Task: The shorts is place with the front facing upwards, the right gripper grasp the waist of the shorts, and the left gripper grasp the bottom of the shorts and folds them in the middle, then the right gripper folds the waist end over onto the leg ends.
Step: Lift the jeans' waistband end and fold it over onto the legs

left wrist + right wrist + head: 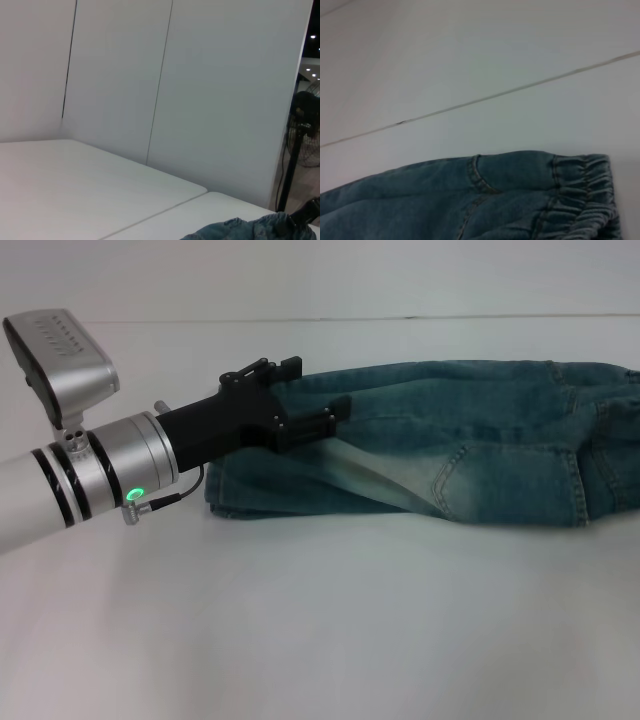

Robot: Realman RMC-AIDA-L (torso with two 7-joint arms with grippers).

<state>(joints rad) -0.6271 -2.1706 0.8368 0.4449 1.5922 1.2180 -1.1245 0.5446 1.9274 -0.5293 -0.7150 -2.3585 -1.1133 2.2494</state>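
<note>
Blue denim shorts [470,440] lie folded lengthwise across the white table [320,620], leg ends to the left and waist off toward the right edge. My left gripper [312,390] hovers open over the leg ends, its black fingers [330,418] spread above the denim with nothing between them. In the left wrist view a bit of denim [240,229] shows low down. The right wrist view shows the shorts [445,200] and their gathered elastic waistband [582,187] close up. My right gripper shows at the waist, at the lower right edge of the left wrist view.
White wall panels [200,90] stand behind the table. A black fan on a stand [302,125] is off past the wall's end. A seam [485,97] runs across the tabletop beyond the waist.
</note>
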